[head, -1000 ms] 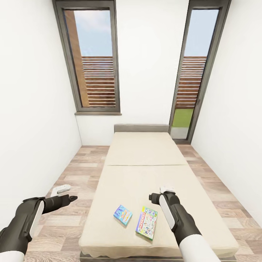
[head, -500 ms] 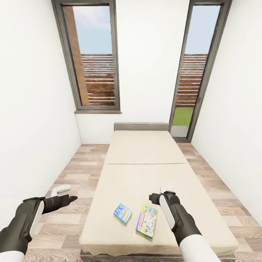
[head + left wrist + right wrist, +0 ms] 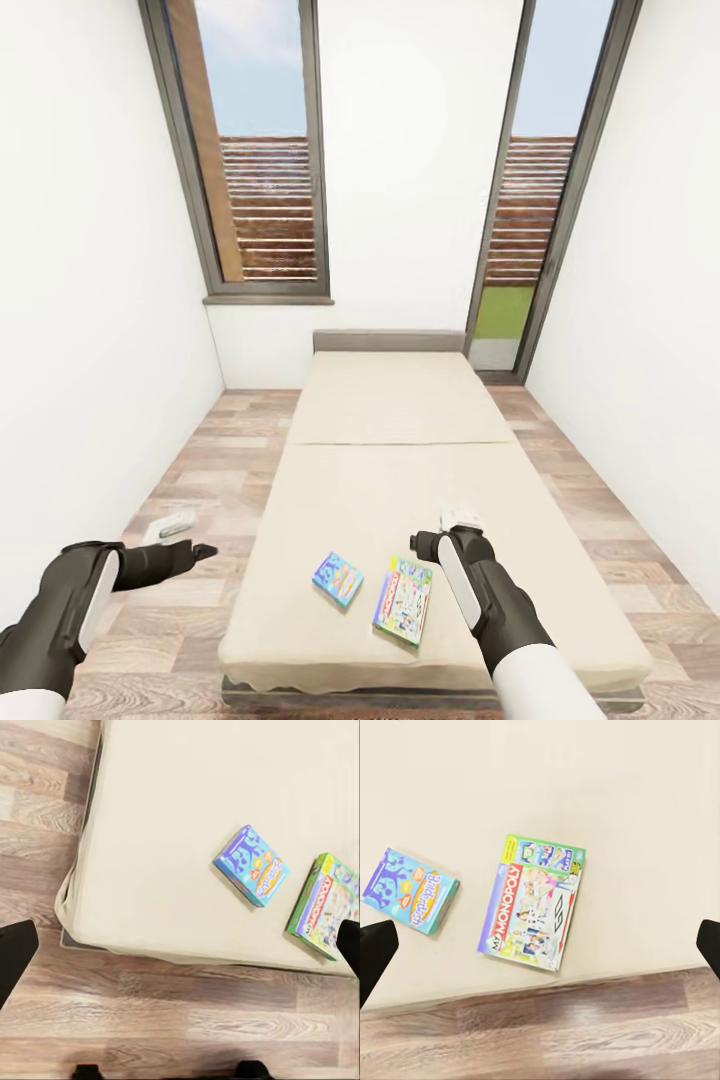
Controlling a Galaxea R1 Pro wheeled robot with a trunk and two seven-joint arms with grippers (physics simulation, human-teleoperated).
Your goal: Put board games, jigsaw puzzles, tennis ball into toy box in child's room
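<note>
Two board games lie flat near the foot of the beige bed (image 3: 400, 470). One is a small blue box (image 3: 338, 579) (image 3: 251, 865) (image 3: 411, 890). The other is a larger green-edged Monopoly box (image 3: 403, 600) (image 3: 325, 906) (image 3: 534, 913), just to its right. My left gripper (image 3: 200, 551) (image 3: 180, 949) hangs open over the floor, left of the bed's foot corner. My right gripper (image 3: 425, 543) (image 3: 540, 949) is open above the mattress, a little beyond and right of the Monopoly box. Both are empty. The table, toy box, jigsaw puzzles and tennis ball are out of view.
The bed runs lengthwise away from me to a grey headboard (image 3: 388, 341) under two tall grey-framed windows (image 3: 250, 150). Wood-plank floor (image 3: 190, 480) runs along both sides, bounded by white walls. The bed's foot edge is close in front of me.
The whole view has shifted as the camera tilted down, and the windows sit higher in frame. The board games lie as before. Both arms hold nearly the same pose.
</note>
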